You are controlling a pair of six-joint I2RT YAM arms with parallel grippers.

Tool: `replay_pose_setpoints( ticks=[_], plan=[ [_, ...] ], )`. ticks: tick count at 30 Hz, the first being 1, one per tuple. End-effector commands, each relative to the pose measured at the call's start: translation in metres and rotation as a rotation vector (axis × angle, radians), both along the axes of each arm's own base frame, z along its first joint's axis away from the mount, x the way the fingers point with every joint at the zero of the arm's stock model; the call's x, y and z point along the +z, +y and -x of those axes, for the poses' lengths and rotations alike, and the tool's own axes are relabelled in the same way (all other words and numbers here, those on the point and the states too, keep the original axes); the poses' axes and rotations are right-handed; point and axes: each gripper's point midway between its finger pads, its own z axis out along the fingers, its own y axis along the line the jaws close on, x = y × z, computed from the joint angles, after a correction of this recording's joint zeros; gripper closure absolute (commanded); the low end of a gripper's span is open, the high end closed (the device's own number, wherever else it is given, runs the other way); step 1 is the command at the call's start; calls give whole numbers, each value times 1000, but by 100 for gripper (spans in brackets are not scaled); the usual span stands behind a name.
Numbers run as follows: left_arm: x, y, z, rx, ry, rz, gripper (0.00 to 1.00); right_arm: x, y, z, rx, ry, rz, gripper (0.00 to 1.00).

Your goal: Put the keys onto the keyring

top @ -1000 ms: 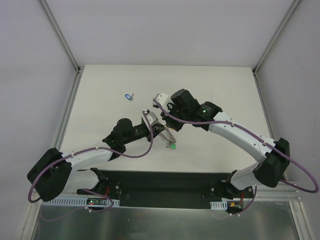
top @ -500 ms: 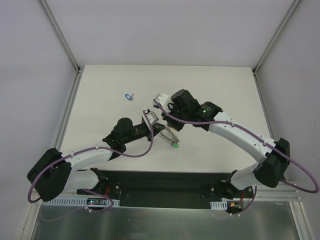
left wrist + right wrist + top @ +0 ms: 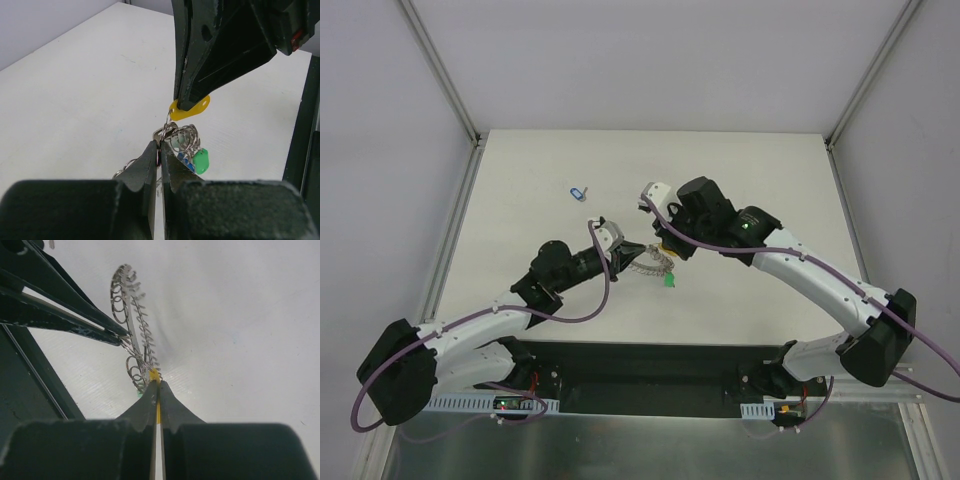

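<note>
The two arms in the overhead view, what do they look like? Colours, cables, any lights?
The left arm and right arm are built from white links joined by bulky black joints. A purple cable loops loosely alongside each arm. A small green light glows on the right arm's black housing. The left gripper and right gripper each have two tapering black fingers.

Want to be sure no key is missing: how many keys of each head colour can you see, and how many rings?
Yellow key: 1
Green key: 1
Blue key: 1, lying apart; a blue bit beside the green one may be a second
Keyring: 1
Total: 4 things, 3 of them certain keys
</note>
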Motion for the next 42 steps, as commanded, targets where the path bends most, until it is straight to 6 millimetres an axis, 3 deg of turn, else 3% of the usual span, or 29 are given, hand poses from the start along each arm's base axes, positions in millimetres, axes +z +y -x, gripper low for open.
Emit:
replay_pose_setpoints(
  ticks=[1,6,10,13,18,20,31,36,42],
  plan=[
    [35,7,2,33,-65,107,100,-9,-29,-12,-82,-16,66,99],
    [38,8,6,24,-44,147,100,-7,-18,-8,-50,3,15,99],
    [27,7,8,13,-25,127,100,7,-11,-6,-12,-17,-25,99],
    [15,5,13,-19,-7,86,79,17,-11,-7,6,-45,-36,99],
    [8,1,15,-48,14,44,59,32,-8,-6,39,-70,-51,99],
    [11,-3,15,-68,-6,31,56,35,-7,-5,40,-72,-53,99],
    [20,-36,11,-150,7,24,49,38,-12,-6,3,-84,-17,99],
    [8,-35,0,-103,0,-13,47,41,-10,-5,0,-87,-20,99],
    [-6,-33,-11,-67,-26,-68,55,44,-2,0,23,-87,-31,99]
  ],
)
